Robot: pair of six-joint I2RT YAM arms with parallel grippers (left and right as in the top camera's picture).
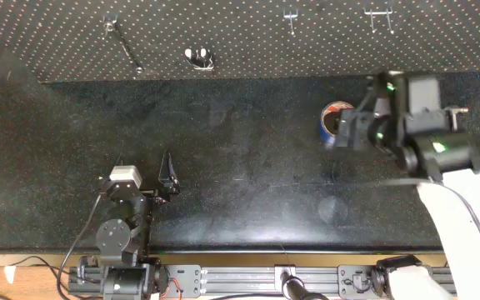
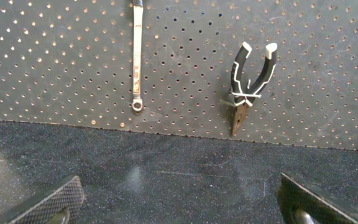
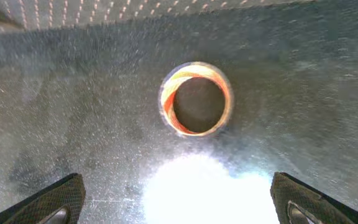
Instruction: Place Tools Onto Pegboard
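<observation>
A roll of tape (image 1: 327, 125) with a blue outside lies flat on the dark mat at the right; in the right wrist view the tape (image 3: 166, 106) is a ring with an orange-and-white rim. My right gripper (image 1: 346, 130) hovers over it, open, with the ring ahead of its fingers (image 3: 179, 202). On the pegboard (image 1: 248, 33) hang a wrench (image 1: 124, 43) and black-and-white pliers (image 1: 198, 57). My left gripper (image 1: 143, 172) sits low near its base, open and holding nothing. It faces the wrench (image 2: 137, 56) and pliers (image 2: 250, 84).
Two bare metal hooks (image 1: 290, 18) (image 1: 379, 18) stick out of the pegboard at the upper right. The black mat (image 1: 240, 167) stretches between the arms and the board. Cables run along the front rail.
</observation>
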